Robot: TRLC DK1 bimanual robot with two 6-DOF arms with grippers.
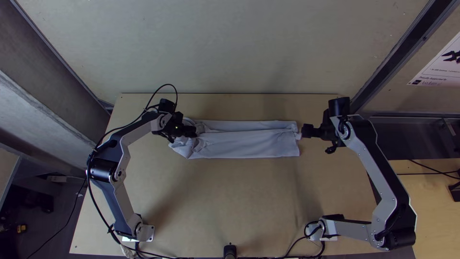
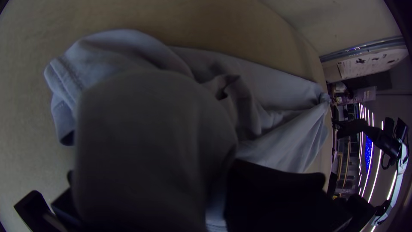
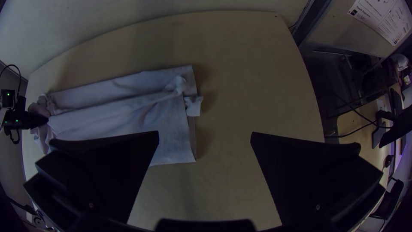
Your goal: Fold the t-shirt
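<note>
Pale and soft, the t-shirt (image 1: 247, 144) lay in a long, thin strip on the wooden worktop (image 1: 230, 192), its long way running side to side between the two arms. The left tool (image 1: 194, 131) was at the bunched end, pinched on the cloth. The right tool (image 3: 205, 134) was wide open with nothing in it, just past the other short end, where a little tuft (image 3: 194, 106) of cloth poked out.

So each end had its own near tool: the bunched end was close to the left one, the flatter end to the right one. The next fold seemed to need the bunched end to go along the strip, toward the right tool, and not toward the near edge. If it went crooked, the long sides might not match, and the crumples could get stuck inside.
</note>
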